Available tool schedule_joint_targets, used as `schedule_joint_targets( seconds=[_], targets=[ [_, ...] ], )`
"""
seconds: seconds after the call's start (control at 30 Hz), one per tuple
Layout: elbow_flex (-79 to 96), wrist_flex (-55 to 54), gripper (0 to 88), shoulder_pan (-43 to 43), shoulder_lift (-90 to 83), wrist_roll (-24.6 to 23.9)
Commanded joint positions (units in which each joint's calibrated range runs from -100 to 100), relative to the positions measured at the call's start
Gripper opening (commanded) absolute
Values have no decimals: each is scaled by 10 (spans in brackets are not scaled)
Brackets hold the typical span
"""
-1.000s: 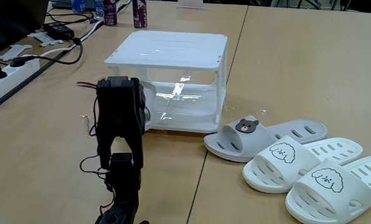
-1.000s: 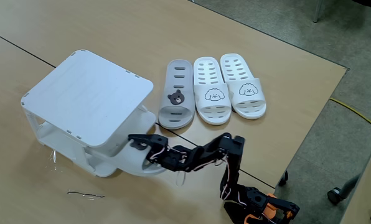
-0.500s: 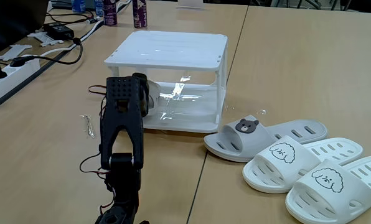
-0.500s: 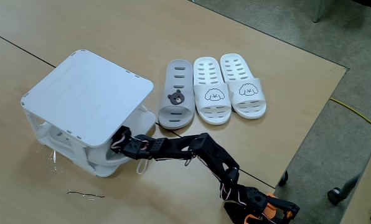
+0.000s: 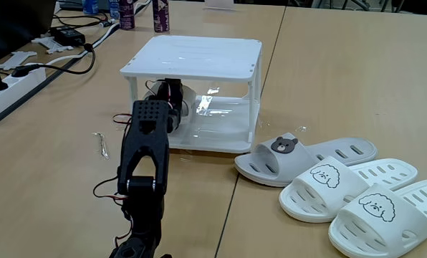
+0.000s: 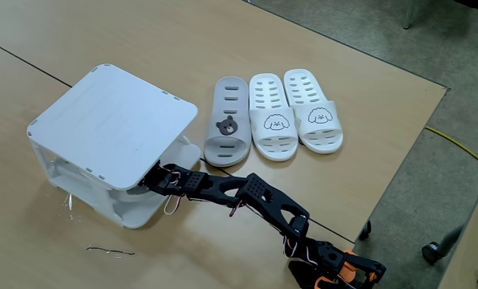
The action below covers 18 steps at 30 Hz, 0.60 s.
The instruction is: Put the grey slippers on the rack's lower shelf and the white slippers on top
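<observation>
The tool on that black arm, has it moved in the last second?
Yes. The tool went from outside the rack to under its top tier, above the lower shelf.

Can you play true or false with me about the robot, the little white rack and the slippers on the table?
1. The arm is reaching into the rack, under its top. True.
2. Two white slippers with dog faces lie side by side on the table. True.
3. A white slipper sits on the rack's top. False: the top is bare in both fixed views.
4. The grey slipper with the bear badge lies on the table next to the white ones. True.
5. The gripper is holding a white slipper up in the air. False: it is inside the rack over the lower shelf, and both white slippers are on the table.
</observation>
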Motion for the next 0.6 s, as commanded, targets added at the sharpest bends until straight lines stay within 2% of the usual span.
schedule_joint_targets(
  seconds=[0.0, 0.57],
  targets=[
    [-19, -3, 289, 2, -39, 4],
    [383, -9, 290, -2, -307, 4]
  ],
)
